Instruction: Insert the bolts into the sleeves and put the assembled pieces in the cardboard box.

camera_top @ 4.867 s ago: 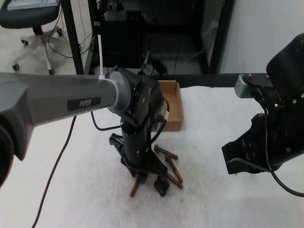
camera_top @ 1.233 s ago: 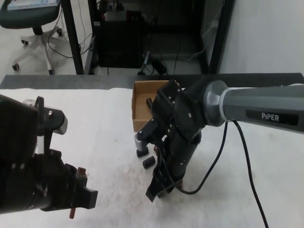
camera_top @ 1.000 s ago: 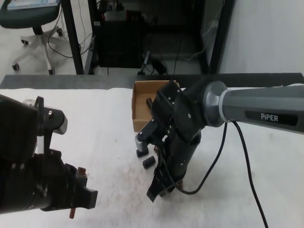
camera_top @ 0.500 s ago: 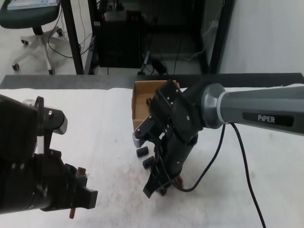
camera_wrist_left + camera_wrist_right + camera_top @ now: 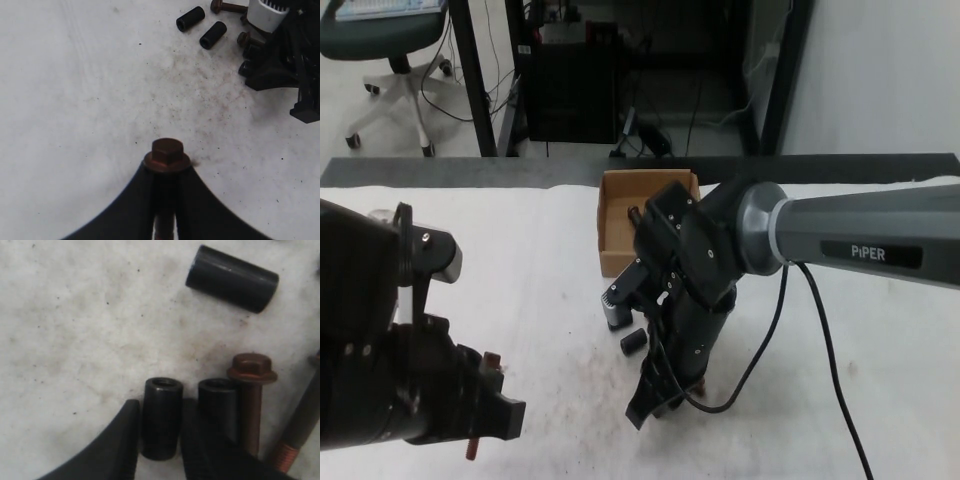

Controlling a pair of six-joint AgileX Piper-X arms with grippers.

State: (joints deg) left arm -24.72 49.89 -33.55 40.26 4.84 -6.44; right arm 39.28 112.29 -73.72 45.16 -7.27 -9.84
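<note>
My left gripper (image 5: 167, 171) is shut on a rusty bolt (image 5: 166, 152), head outward, held above bare bench; in the high view this gripper (image 5: 485, 400) sits at the near left. My right gripper (image 5: 161, 406) is down at the pile, its fingers closed on either side of a black sleeve (image 5: 161, 417) lying on the bench. A second sleeve (image 5: 217, 405) and a bolt (image 5: 251, 385) lie right beside it, and a third sleeve (image 5: 232, 278) lies farther off. In the high view the right gripper (image 5: 655, 400) is in front of the cardboard box (image 5: 620, 190).
Two loose sleeves (image 5: 190, 18) (image 5: 213, 35) and more bolts (image 5: 230, 7) lie by the right arm's gripper (image 5: 280, 65). The white bench (image 5: 540, 260) has rusty smudges. Black frame posts and an office chair (image 5: 380, 40) stand beyond the far edge.
The left arm, at the bolt pile 4.9 s ago, now sits back at the near left with a bolt. Over the last second the right arm shifted slightly left and dipped over the pile.
</note>
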